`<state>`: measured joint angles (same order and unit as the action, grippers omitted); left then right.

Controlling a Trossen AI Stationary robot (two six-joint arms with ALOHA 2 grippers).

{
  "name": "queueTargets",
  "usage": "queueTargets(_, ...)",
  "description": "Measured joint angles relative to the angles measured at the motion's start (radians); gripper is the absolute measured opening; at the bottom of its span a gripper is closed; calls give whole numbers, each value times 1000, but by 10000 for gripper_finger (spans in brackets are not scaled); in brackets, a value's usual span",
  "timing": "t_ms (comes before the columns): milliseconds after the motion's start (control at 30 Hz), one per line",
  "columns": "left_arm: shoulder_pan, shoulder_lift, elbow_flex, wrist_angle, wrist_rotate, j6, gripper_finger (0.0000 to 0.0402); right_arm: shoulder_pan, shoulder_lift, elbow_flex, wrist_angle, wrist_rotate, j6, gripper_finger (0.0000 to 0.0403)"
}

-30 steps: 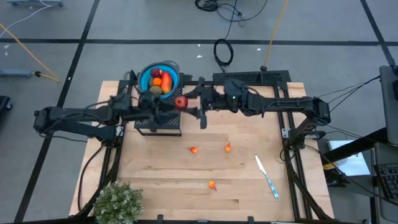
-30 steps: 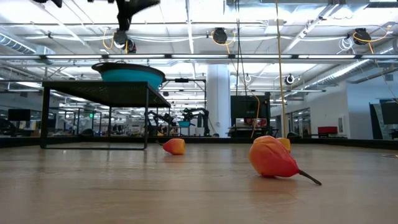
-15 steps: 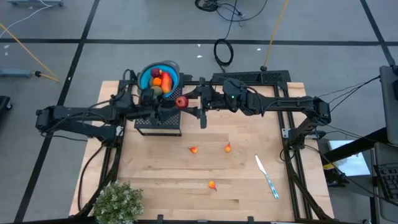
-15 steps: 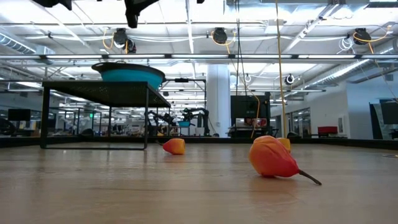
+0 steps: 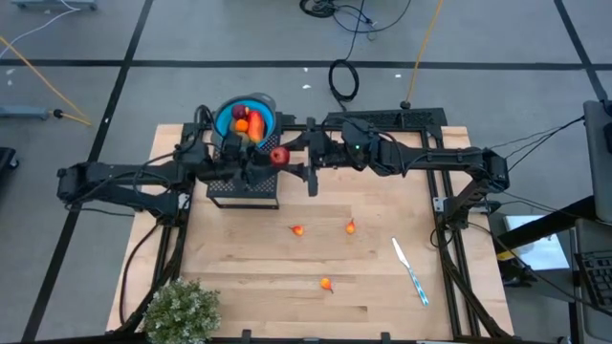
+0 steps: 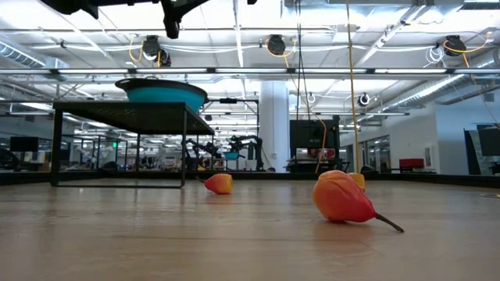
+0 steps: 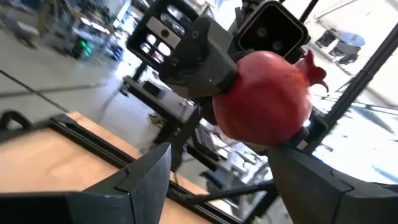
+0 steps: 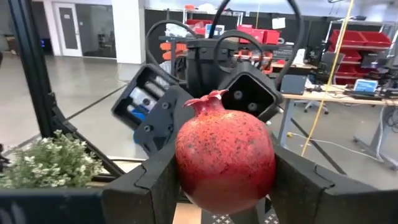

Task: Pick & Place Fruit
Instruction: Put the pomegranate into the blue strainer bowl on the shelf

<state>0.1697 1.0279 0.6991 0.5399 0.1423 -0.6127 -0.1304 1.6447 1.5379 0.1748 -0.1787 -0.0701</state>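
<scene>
Hand-off step: right gripper (image 8: 225, 186) jaws pinch pomegranate (image 5: 278, 157); left gripper (image 7: 214, 186) jaws spread short of it, should next reach it and close.

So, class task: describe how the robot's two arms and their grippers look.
Both arms are dark, jointed and slim, with black cables trailing alongside. The left gripper and right gripper each have two broad, angular, matte dark fingers. A boxy wrist camera block sits behind each.

Probably robotics lab: distant robot arms (image 6: 234, 147)
</scene>
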Motion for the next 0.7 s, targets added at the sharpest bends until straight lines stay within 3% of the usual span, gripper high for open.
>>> queueTargets(233, 52, -45, -1, 2, 41, -149, 271, -9, -7, 0, -38, -5, -4, 194)
queueTargets(700, 64, -30, 1, 1, 49, -191, 271, -10, -2, -4, -27, -5, -25, 194)
